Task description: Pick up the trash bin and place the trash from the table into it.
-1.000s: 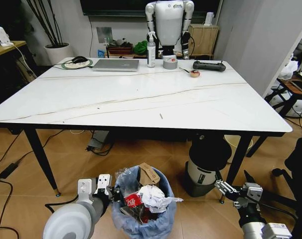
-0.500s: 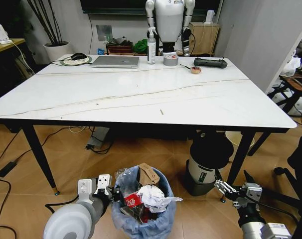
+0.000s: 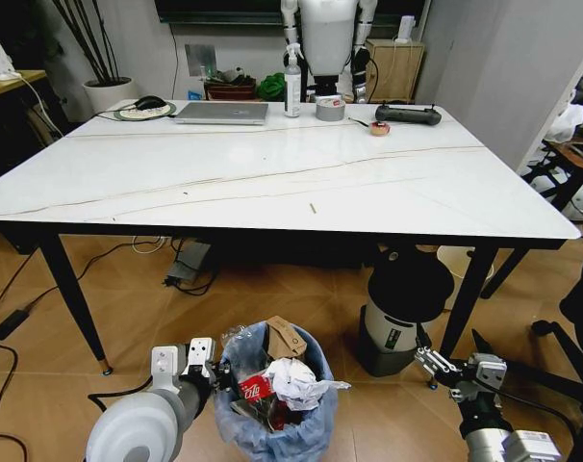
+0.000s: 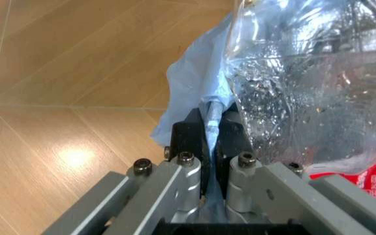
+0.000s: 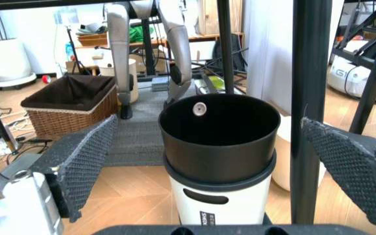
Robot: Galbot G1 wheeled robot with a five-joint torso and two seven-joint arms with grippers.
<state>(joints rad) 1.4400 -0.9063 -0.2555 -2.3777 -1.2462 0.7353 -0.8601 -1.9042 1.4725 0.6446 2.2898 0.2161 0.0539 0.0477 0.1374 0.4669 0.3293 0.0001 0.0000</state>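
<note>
Half-hidden left gripper [image 4: 211,129] seemingly pinches trash bin [image 3: 272,423] liner.

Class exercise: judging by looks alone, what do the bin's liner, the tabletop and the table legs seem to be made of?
The trash bin liner: thin translucent light-blue plastic film, crinkled and glinting where the left end effector pinches it.
The table top: glossy white with thin veins, possibly stone or a stone-look slab.
The table legs: slim, matte black, probably painted metal.

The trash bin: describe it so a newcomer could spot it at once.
On the wooden floor before the white table, the trash bin sits by the left hand, which pinches its rim. Its crinkled light-blue liner and heaped litter distinguish it from the black-and-white cylinder under the table.
</note>
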